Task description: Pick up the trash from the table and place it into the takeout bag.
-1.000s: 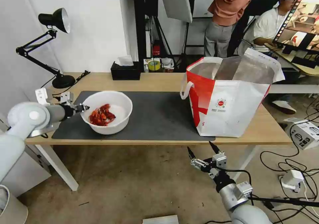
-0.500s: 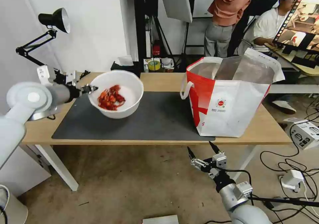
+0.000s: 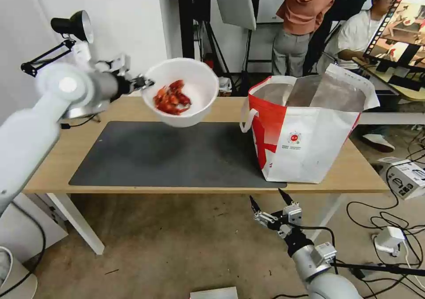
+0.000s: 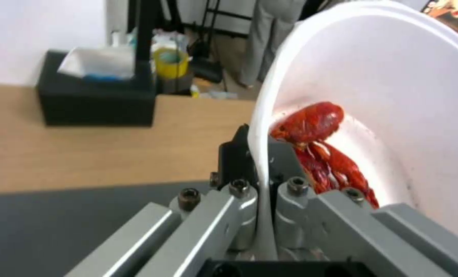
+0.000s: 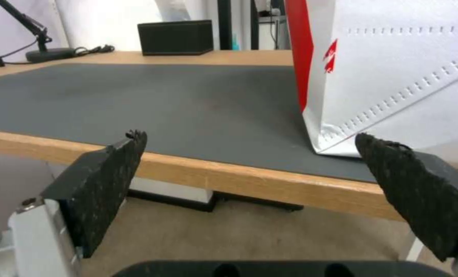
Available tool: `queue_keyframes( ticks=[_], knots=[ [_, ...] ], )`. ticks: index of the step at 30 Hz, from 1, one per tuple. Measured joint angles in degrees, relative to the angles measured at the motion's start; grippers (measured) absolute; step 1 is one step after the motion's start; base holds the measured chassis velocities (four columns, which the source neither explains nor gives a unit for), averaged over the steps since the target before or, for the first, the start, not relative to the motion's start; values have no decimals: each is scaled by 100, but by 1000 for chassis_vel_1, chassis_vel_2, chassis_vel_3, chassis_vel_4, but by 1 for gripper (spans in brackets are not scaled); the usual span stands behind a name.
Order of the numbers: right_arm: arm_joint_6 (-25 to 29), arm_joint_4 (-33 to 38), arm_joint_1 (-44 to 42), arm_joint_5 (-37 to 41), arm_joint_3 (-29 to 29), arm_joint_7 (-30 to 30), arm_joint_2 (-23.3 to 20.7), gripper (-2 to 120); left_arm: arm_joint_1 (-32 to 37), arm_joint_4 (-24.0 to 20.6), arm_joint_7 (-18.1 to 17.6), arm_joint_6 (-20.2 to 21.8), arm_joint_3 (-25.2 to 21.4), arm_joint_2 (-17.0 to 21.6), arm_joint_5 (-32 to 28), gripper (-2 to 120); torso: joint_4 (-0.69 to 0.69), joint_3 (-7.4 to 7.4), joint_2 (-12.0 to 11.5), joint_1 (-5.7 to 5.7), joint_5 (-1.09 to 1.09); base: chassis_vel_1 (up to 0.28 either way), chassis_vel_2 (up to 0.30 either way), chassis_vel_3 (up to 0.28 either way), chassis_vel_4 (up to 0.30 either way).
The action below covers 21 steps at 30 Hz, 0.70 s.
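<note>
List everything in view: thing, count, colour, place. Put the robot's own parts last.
bowl: one, white, held tilted in the air above the table's back edge.
shell scraps: a pile, red, inside the bowl.
takeout bag: one, red and white with silver lining, open, standing at the table's right end.
table: one, light wood.
mat: one, dark grey, on the table.
tissue box: one, black, at the table's back edge.
desk lamp: one, black, back left.
left tool: clamped on the bowl's rim.
right tool: open, low in front of the table.
</note>
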Motion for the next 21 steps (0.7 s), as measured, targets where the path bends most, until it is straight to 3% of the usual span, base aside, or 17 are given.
queue_keyframes(
  ticks=[14, 21],
  knots=[
    [0, 0, 0, 0, 0, 0, 0, 100, -1038, 650, -114, -3, 654, -1025, -8, 0, 1, 0, 1, 0, -1, 0, 0, 0, 0],
    [0, -1, 0, 0, 0, 0, 0, 100, -1465, 1134, -125, -15, 1018, -1760, 1, 0, -2, 0, 1, 0, 0, 0, 0, 0, 0]
  ],
)
